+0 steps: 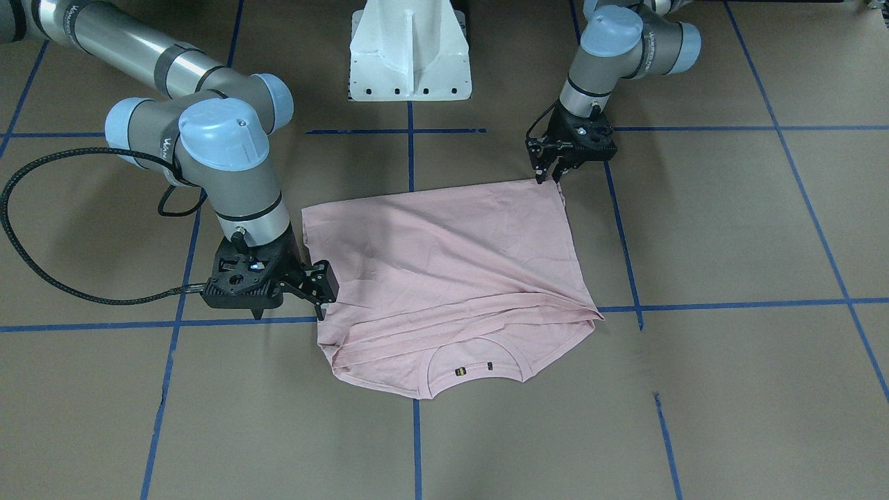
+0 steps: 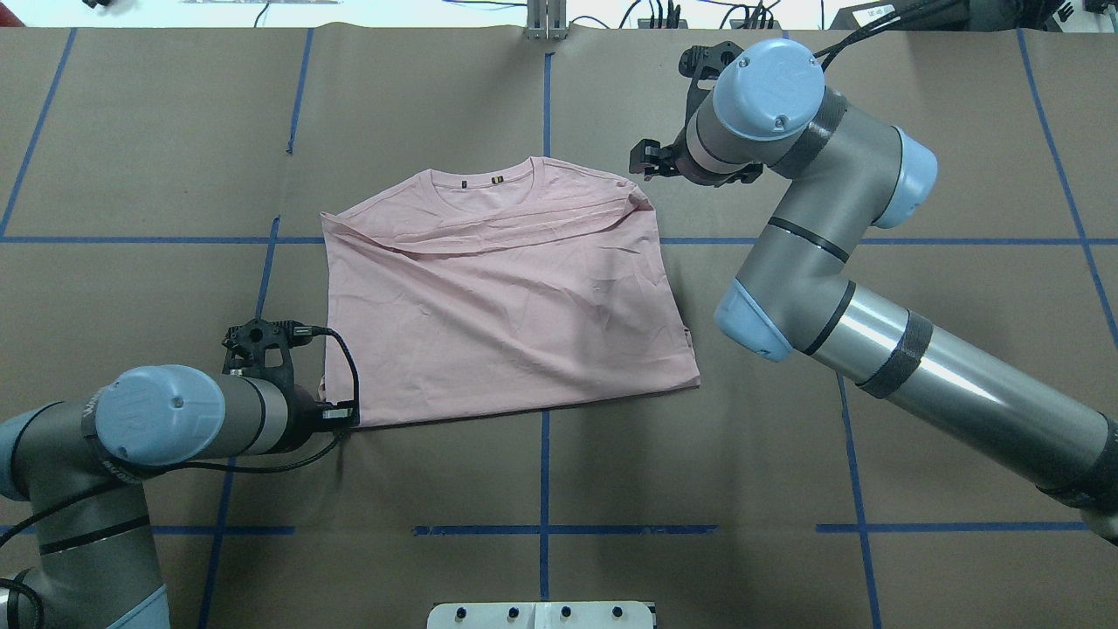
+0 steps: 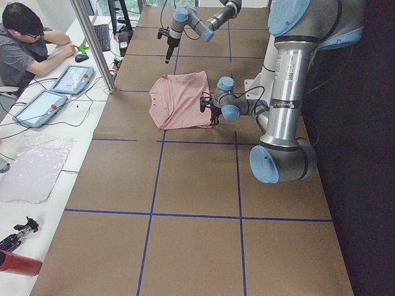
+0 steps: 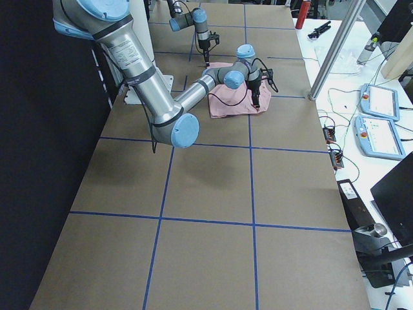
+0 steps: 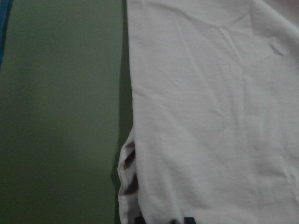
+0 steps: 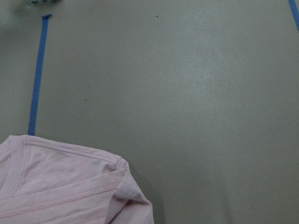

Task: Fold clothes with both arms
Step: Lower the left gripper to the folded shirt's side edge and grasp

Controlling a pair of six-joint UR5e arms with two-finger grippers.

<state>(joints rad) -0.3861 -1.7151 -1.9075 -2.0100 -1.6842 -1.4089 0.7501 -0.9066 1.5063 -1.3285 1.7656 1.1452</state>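
Observation:
The pale pink T-shirt (image 1: 451, 264) lies folded on the brown table, plain side up, its collar (image 2: 485, 179) with small dark tags at the far edge. No print shows. My left gripper (image 2: 345, 415) is low at the shirt's near left corner, its fingertips (image 5: 187, 219) on the cloth and still part open at the hem corner; the front view shows it too (image 1: 549, 179). My right gripper (image 2: 642, 159) is open and empty, hovering just beside the far right shoulder corner (image 6: 117, 182). It also shows in the front view (image 1: 321, 295).
The white pedestal base (image 1: 410, 55) stands behind the shirt on the robot's side. Blue tape lines (image 2: 544, 472) cross the table. A seated operator (image 3: 24, 43), tablets (image 3: 71, 77) and a red bottle (image 3: 18, 262) are on the side bench.

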